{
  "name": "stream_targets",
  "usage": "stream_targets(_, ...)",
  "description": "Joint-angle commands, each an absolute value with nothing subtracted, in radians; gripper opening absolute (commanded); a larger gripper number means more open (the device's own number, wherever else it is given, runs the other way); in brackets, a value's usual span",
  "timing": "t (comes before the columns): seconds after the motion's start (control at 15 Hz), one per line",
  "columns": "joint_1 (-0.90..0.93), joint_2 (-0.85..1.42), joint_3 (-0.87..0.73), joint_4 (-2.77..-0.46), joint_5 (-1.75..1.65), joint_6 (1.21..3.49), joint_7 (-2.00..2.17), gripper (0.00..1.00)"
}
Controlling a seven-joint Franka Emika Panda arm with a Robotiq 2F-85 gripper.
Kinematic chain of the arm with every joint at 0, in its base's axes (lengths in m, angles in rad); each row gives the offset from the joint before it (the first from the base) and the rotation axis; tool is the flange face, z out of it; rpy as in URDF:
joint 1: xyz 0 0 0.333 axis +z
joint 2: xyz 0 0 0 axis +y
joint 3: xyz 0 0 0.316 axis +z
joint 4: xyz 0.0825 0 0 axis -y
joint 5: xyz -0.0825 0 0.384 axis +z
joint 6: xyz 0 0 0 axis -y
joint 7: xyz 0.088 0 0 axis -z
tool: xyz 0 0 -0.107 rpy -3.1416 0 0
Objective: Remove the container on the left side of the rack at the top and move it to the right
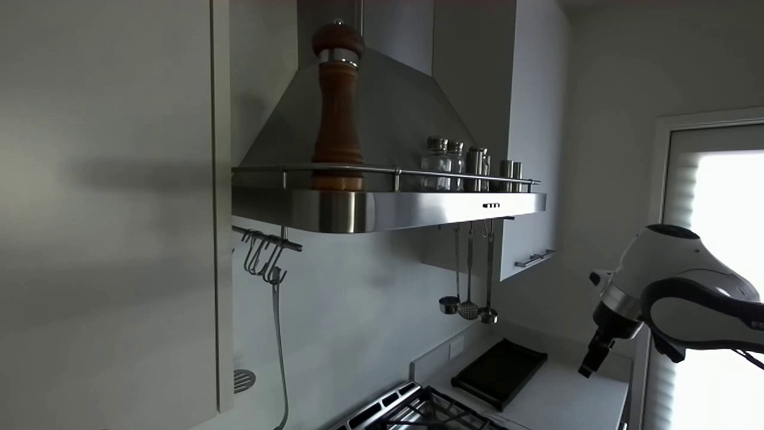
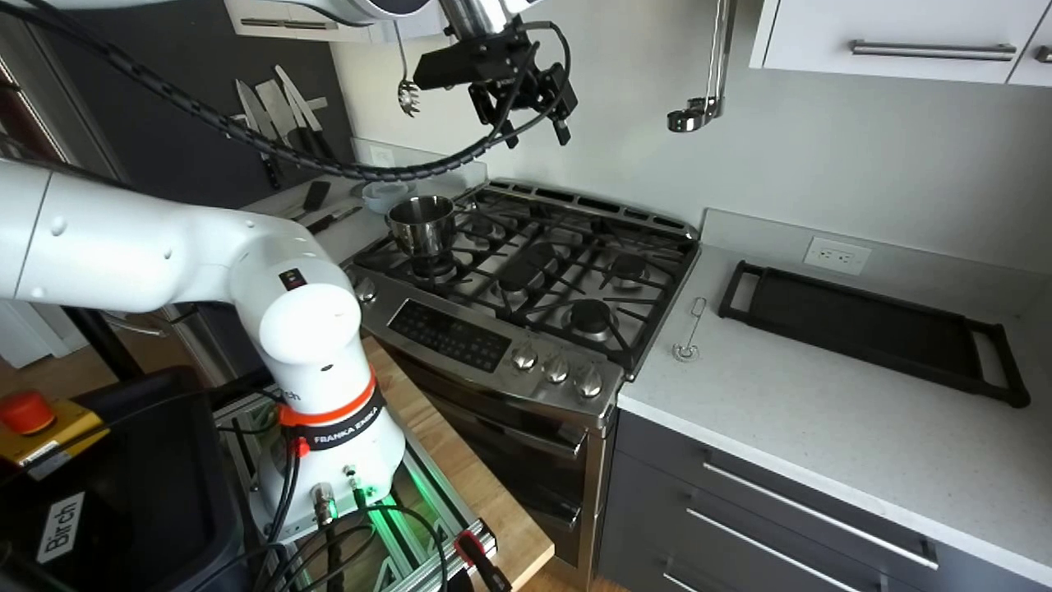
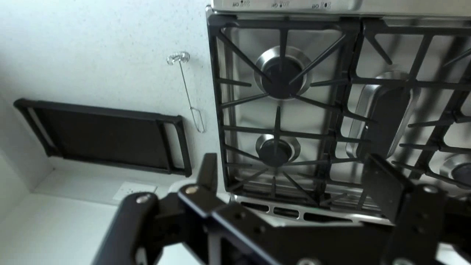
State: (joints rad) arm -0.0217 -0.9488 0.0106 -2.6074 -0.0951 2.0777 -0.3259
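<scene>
Along the far part of the rack (image 1: 453,207), the steel hood rim with its thin rail, stand short shiny steel cylinders, among them a container (image 1: 474,162) and a pair farther along, the nearer of these a container (image 1: 506,174). Which of them is meant I cannot tell. Neither the rack nor the containers show in the wrist view. My gripper (image 2: 537,138) hangs over the stove, pointing down, apart from the rack and lower than it in an exterior view. In the wrist view its fingers (image 3: 384,186) are wide apart, with only the stove seen between them.
A tall brown pepper mill (image 1: 338,113) stands at the rack's near corner, and clear glass jars (image 1: 436,164) stand beside the steel cylinders. Ladles (image 1: 468,310) hang under the hood. Below are the stove (image 2: 444,333), a steel pot (image 2: 421,230) and a black griddle (image 2: 863,321). A cabinet (image 1: 537,119) adjoins.
</scene>
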Motion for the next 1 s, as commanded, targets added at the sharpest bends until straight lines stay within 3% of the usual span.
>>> stream_targets(0.0,0.020,-0.952,0.003,-2.595,-0.127,2.073,-0.290,1.00)
stream_targets(0.47,0.030,-0.966,0.024,-2.566,-0.148,2.080,-0.285,1.00)
stream_targets(0.93,0.074,-0.926,0.136,-2.385,-0.221,2.092,-0.246,1.00)
